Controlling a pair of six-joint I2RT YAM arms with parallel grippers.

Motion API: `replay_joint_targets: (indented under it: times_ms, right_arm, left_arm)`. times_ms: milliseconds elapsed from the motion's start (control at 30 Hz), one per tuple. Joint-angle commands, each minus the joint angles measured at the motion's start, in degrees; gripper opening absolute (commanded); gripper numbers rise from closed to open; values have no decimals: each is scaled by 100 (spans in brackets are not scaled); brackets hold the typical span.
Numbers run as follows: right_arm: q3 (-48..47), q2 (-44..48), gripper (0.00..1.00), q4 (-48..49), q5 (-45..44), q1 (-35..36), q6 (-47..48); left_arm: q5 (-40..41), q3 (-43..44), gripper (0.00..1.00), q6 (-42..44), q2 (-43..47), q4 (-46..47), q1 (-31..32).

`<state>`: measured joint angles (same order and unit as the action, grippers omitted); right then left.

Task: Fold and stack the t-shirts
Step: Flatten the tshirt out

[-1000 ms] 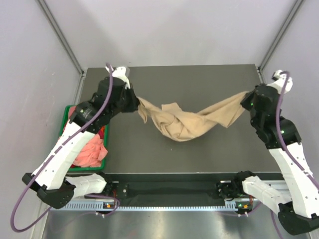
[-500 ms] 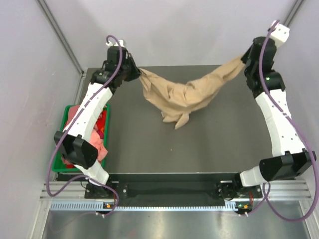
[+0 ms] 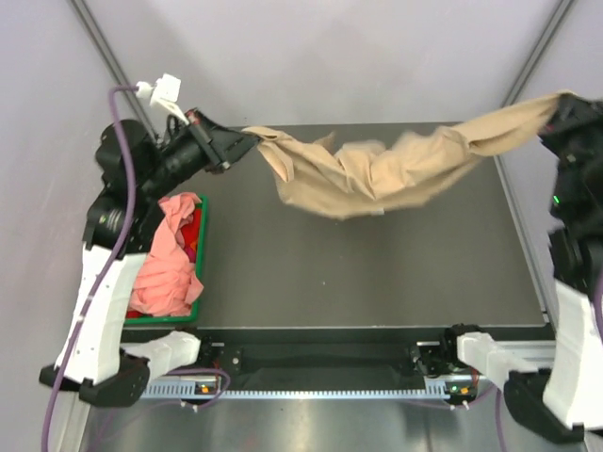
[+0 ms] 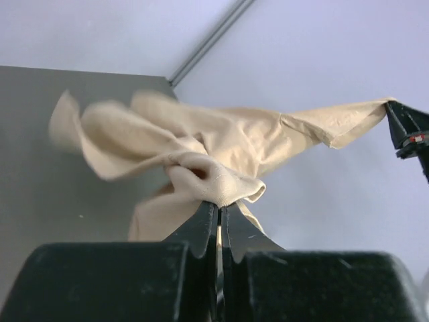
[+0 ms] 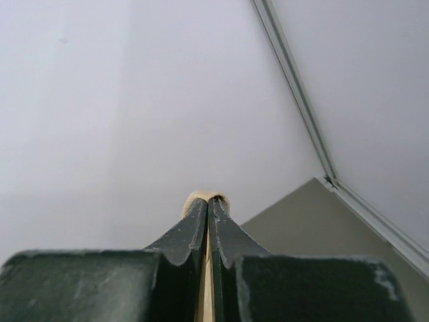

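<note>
A tan t-shirt (image 3: pixel 377 169) hangs stretched in the air above the table, bunched and sagging in the middle. My left gripper (image 3: pixel 243 141) is shut on its left end; in the left wrist view the tan t-shirt (image 4: pixel 201 154) bulges out just past the left gripper (image 4: pixel 219 203). My right gripper (image 3: pixel 556 105) is shut on the right end, high at the far right. In the right wrist view only a small roll of tan t-shirt (image 5: pixel 205 196) shows past the closed right gripper (image 5: pixel 207 200). Salmon-pink t-shirts (image 3: pixel 170 268) lie heaped in the green bin (image 3: pixel 203 226) at the left.
The dark table (image 3: pixel 377 264) lies below the hanging cloth. Grey walls and metal frame posts (image 3: pixel 113 61) enclose the back and sides. The arm bases (image 3: pixel 452 358) sit along the near rail.
Both arms have lifted and the right one has moved outward, raising the tan t-shirt off the table and pulling it nearly taut between them. The left arm swung left, uncovering the bin.
</note>
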<state>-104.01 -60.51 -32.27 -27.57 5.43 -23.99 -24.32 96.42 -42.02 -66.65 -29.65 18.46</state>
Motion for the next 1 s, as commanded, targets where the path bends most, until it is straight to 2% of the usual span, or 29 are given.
replay_joint_targets:
  times_ms: [0,133,267,300,400,467,600,800,967]
  right_arm:
    - [2,740,0,-270,182,-95,-326]
    - [152,971,0,-472,-134,-95,-221]
    - [634,787,0,-351,-38,-95,-106]
    - [1036,691,0,-219,110,-95,-45]
    - [1959,419,0,378,427,-95,-27]
    - [2531,173,0,712,577,-95,-114]
    - [3263,-634,0,1301,867,-104,-255]
    - [3325,-1752,0,1469,1007,-323,-378]
    - [3116,-2472,0,1627,1428,-789,-475]
  left_arm:
    - [-346,-88,0,-473,450,-119,-18]
    - [-451,-465,0,-588,732,-331,-18]
    - [-434,-1597,0,-588,820,-121,-18]
    - [-434,-2148,0,-588,812,10,-18]
    - [-530,-3029,0,-562,567,388,-18]
    - [-478,-3278,0,-413,156,495,-26]
    - [-12,-3157,0,-35,-891,232,-123]
    - [-12,-2392,0,-69,-2245,310,-474]
    - [-766,-1856,0,-614,-3274,908,-659]
